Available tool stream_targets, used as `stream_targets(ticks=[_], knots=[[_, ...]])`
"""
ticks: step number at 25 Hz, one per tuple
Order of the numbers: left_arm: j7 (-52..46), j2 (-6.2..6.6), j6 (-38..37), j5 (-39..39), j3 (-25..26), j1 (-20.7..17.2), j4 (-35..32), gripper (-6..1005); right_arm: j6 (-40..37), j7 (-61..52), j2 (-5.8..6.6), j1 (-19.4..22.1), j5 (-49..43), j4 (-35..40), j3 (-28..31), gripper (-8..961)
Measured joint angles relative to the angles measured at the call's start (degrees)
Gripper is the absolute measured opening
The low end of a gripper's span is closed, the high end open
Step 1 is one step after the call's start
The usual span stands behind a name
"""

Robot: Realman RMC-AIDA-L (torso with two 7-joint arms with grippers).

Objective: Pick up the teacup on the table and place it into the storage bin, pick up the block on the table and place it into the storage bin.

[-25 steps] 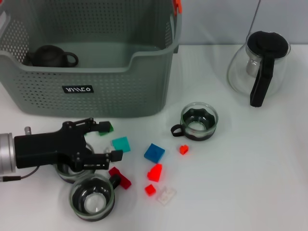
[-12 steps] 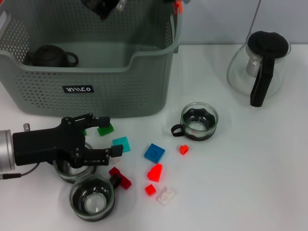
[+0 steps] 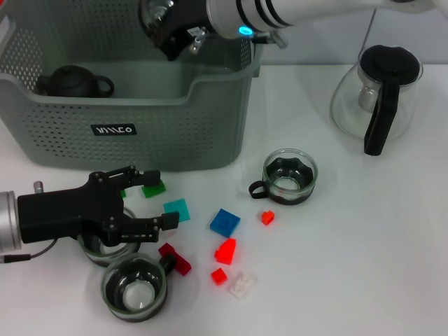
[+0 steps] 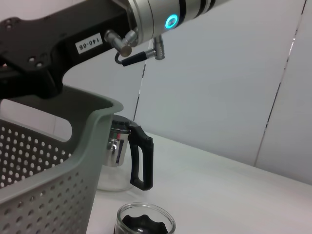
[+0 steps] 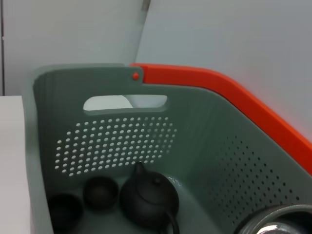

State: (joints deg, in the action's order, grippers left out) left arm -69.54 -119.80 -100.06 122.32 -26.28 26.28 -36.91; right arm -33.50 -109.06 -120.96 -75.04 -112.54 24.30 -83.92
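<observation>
The grey-green storage bin (image 3: 126,140) stands at the back left. My right gripper (image 3: 164,24) hangs over its inside, shut on a glass teacup (image 3: 155,10), whose rim (image 5: 273,222) shows in the right wrist view. Low over the table in front of the bin, my left gripper (image 3: 150,204) is open, above a teacup (image 3: 98,250) that it partly hides. Two more teacups (image 3: 289,176) (image 3: 133,290) stand on the table. Loose blocks lie between them: green (image 3: 152,187), teal (image 3: 177,208), blue (image 3: 224,222), red (image 3: 225,248) and several smaller ones.
A black teapot (image 3: 73,82) (image 5: 148,197) and two small dark cups (image 5: 100,192) sit in the bin. A glass pot with a black handle (image 3: 378,94) (image 4: 124,156) stands at the back right. The right arm (image 4: 73,34) crosses above the bin's rim.
The right arm has come in from the top right and now reaches over the bin with the teacup. The left gripper has hardly moved.
</observation>
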Motion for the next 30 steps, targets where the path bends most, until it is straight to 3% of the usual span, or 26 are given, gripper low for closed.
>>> stream_targets(ticks=[30], knots=[[-0.36,-0.26,0.08,-0.59,0.53,-0.27,0.08,857,-0.24,-0.53,0.39,1.79,-0.37,-1.54,-0.11,61]])
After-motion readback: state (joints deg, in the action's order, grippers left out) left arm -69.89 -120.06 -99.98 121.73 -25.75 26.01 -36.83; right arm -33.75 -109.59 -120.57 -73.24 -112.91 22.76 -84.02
